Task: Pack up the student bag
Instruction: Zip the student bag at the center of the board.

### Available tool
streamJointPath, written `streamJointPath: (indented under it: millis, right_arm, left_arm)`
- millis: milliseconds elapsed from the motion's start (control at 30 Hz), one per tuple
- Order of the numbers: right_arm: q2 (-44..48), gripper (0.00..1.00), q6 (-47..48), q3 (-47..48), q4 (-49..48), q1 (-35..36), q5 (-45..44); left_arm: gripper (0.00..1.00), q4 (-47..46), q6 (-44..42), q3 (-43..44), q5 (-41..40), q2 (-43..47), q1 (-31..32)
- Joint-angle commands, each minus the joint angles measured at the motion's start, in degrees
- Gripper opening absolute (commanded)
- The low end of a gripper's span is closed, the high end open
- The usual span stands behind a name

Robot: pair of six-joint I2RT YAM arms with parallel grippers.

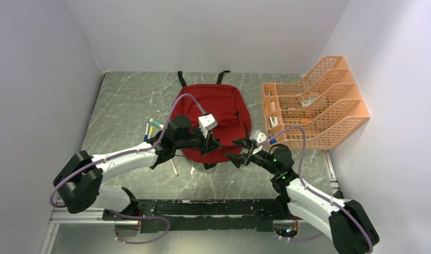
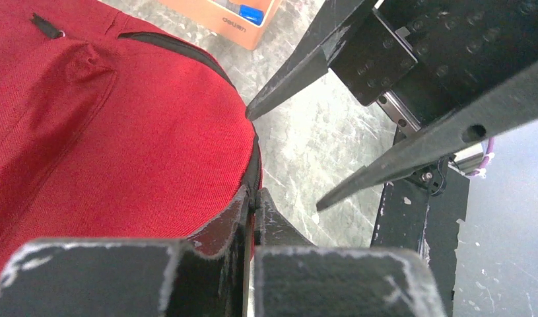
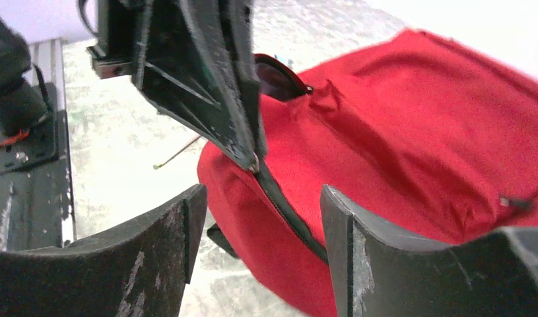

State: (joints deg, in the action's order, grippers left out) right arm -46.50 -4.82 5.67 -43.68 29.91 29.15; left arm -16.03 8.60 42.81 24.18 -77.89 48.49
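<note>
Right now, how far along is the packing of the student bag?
Done: nothing visibly packed; the student bag lies flat, zipper looking closed. In hand: the left end effector is shut on its near zipper edge, the right end effector open beside it. Left: opening it, then loading the pens on the table.

A robot test cell in a lab: plain white walls (image 1: 202, 32) box in a grey marbled tabletop (image 1: 128, 100), and a cabled left arm (image 1: 123, 157) and right arm (image 1: 308, 197) are bolted to a black rail (image 1: 213, 206) (bare aluminium framing (image 1: 70, 216) beside it) at the near edge.
</note>
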Motion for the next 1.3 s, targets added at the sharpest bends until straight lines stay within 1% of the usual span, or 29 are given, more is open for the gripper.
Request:
streamJointPath:
  millis: [0,67,167,267,333,467,533,600,633,733,767,800,833,867,1033,1100,1200,1267]
  right_arm:
    - [-4.9,0.68,14.2,3.3,-8.6,1.8,8.3]
    - [-7.6,0.68,17.3,4.8,-7.0,2.8,8.7]
    - [-12.0,0.68,17.5,6.0,-10.1,3.6,10.2]
    - [-16.4,0.65,16.3,6.7,-12.9,4.5,11.2]
    - [-18.7,0.63,16.8,7.4,-12.5,5.3,11.6]
    - [-20.8,0.6,17.4,7.3,-12.9,6.6,9.4]
    - [-21.5,0.56,16.8,7.2,-13.7,6.7,8.6]
    - [-22.1,0.48,15.7,7.1,-15.1,6.8,7.5]
    - [-22.5,0.42,15.1,7.2,-15.5,6.8,6.9]
    - [-23.8,0.22,14.1,8.3,-14.6,6.8,6.0]
    - [-24.2,0.11,13.9,8.5,-14.6,6.8,5.9]
    - [-24.4,0.03,13.4,8.4,-15.0,6.8,5.9]
    - [-24.5,0.0,13.0,8.3,-15.7,6.8,5.8]
    - [-24.6,0.0,12.4,8.0,-16.6,6.9,5.5]
    - [-24.4,0.0,11.9,7.6,-17.7,6.9,6.2]
    - [-24.2,0.0,11.9,7.7,-17.9,6.8,6.7]
    - [-24.2,0.0,12.0,8.0,-17.7,6.8,7.5]
    - [-24.0,0.0,12.3,8.2,-17.4,6.8,7.8]
  left_arm:
    - [0.05,-3.2,-1.2,0.4,2.9,2.2,0.4]
    - [0.05,-3.4,-1.4,0.4,3.7,2.1,0.5]
    - [0.05,-3.9,-1.4,0.2,4.5,1.9,0.5]
    - [0.05,-4.5,-1.4,0.2,5.2,1.7,0.4]
    - [0.05,-4.5,-1.5,0.3,5.7,1.6,0.5]
    - [0.05,-4.0,-2.1,0.5,6.1,1.7,0.4]
    - [0.05,-4.1,-2.3,0.3,6.2,1.9,0.5]
    - [0.05,-4.3,-2.3,0.3,6.5,1.8,0.5]
    - [0.05,-4.4,-2.3,0.2,6.6,1.7,0.4]
    - [0.05,-4.5,-2.3,0.5,8.1,1.4,0.5]
    - [0.05,-4.7,-2.4,0.5,8.5,1.5,0.4]
    - [0.05,-4.8,-2.2,0.5,8.7,1.6,0.4]
    - [0.05,-4.9,-2.0,0.5,8.6,1.7,0.4]
    - [0.06,-4.9,-1.8,0.5,8.1,2.0,0.5]
    - [0.22,-5.2,-1.0,-0.6,4.4,3.4,0.4]
    - [0.31,-5.5,-0.9,-0.5,4.0,3.3,0.5]
    - [0.35,-5.4,-0.2,0.3,3.5,2.5,0.4]
    - [0.36,-5.9,0.1,0.6,3.8,1.9,0.5]
